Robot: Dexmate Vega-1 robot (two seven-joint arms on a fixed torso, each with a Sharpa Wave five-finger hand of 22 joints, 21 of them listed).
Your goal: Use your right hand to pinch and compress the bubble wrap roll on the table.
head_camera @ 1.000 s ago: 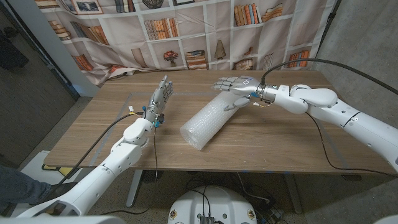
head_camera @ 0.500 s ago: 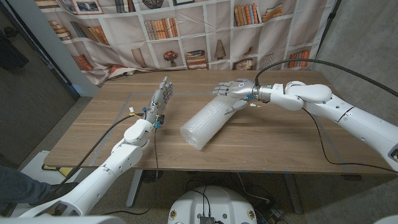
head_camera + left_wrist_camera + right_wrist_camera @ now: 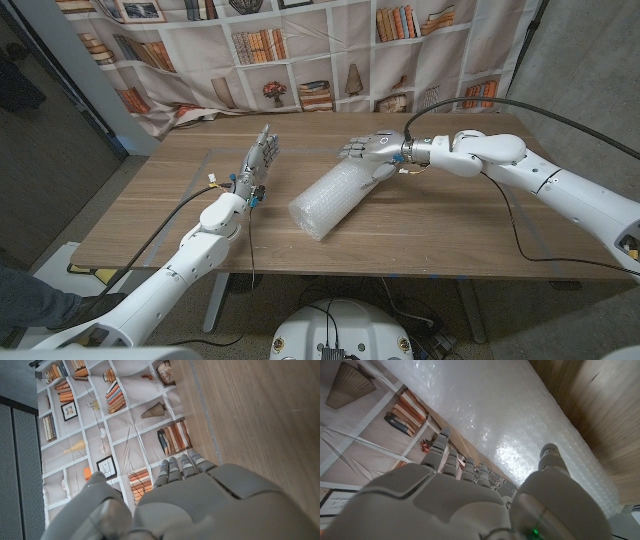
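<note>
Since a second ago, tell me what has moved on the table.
The right hand has slid toward the robot's left, closing over the far end of the bubble wrap roll, thumb beside it; no squeeze shows yet. The roll and the left hand have stayed where they were, fingers apart.

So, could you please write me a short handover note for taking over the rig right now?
Right hand: open, fingers spread, at the far end of the bubble wrap roll, thumb by the wrap; no pinch visible.
Left hand: open, holds nothing, fingers pointing forward, apart from the roll on its left.
Roll: lies on its side, diagonally, mid-table.
Done: the approach.
Left: close the right hand on the roll, compress.
</note>
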